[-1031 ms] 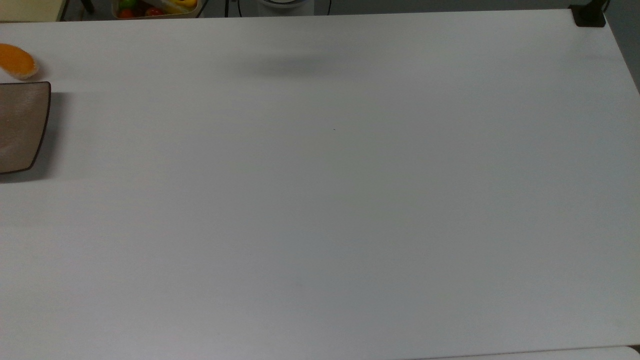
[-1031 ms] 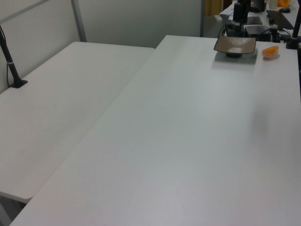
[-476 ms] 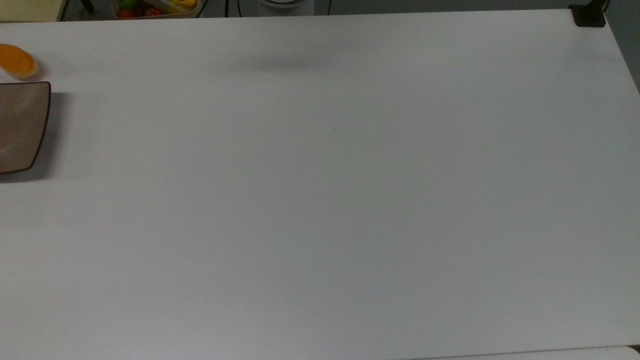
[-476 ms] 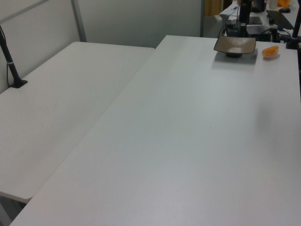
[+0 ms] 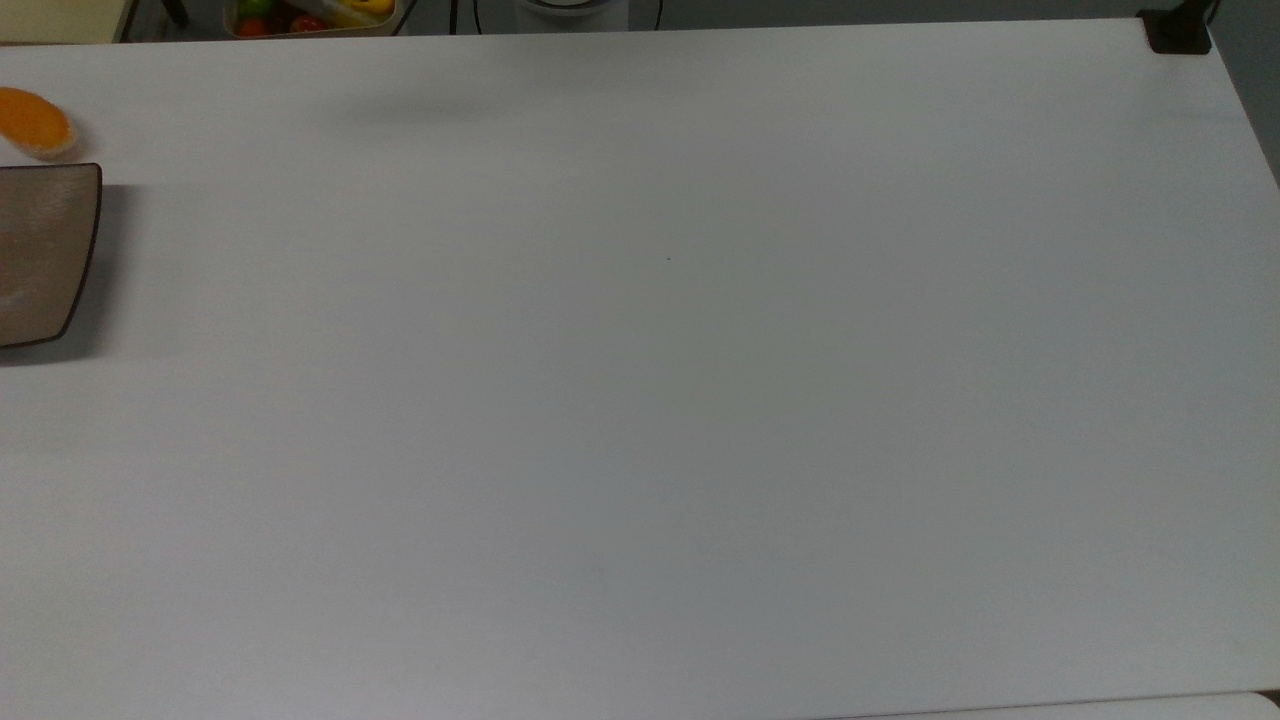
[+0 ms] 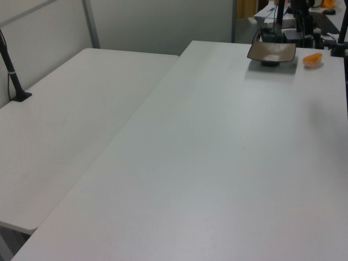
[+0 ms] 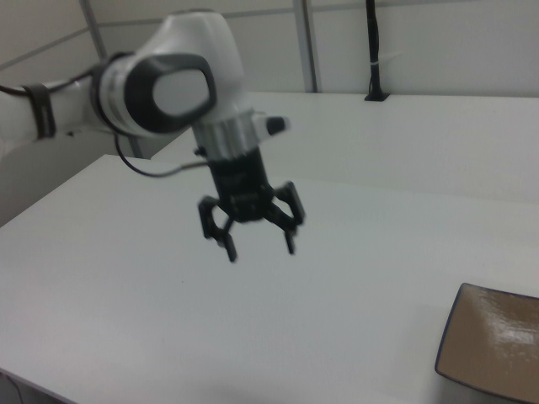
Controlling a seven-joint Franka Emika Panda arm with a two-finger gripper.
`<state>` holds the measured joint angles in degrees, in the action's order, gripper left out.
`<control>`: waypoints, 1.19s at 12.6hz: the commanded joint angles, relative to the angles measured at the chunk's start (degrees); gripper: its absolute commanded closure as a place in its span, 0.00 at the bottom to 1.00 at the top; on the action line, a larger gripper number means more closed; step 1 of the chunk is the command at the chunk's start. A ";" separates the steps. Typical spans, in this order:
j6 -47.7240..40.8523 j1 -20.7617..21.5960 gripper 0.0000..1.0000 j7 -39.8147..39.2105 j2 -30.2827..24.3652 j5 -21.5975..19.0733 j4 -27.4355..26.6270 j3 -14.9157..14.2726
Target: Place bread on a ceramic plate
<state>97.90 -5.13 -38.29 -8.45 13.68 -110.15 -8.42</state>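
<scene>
The bread (image 5: 32, 120), an orange bun with a pale rim, lies on the white table at the top view's far left, just behind the ceramic plate (image 5: 45, 250). In the left view the bread (image 6: 312, 58) sits to the right of the plate (image 6: 272, 52), close beside it and apart from it. The plate (image 7: 497, 341) carries nothing. My gripper (image 7: 260, 250) hangs in the air above the table in the right view, left of the plate. It is open, fingers pointing down and nothing between them.
A box of coloured fruit pieces (image 5: 310, 15) stands beyond the table's far edge in the top view. A black clamp (image 5: 1178, 32) grips the top right corner. A second white table (image 6: 70, 119) adjoins on the left view's left.
The arm's faint shadow on the table has slid toward the top view's left, nearer the bread. The dark shape behind the plate has moved right in the left view, toward behind the bread. Bread and plate stay put.
</scene>
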 commanded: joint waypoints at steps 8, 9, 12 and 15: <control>22.84 -0.49 0.00 -37.20 2.63 2.14 -7.27 -21.81; 24.34 -0.67 0.00 -38.17 3.78 2.58 -7.27 -22.51; 29.17 -2.16 0.00 -38.70 8.87 5.13 -7.18 -22.78; 34.45 -4.53 0.00 -38.79 12.83 5.31 -7.09 -22.78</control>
<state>127.35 -7.65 -75.99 0.25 17.96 -117.45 -30.93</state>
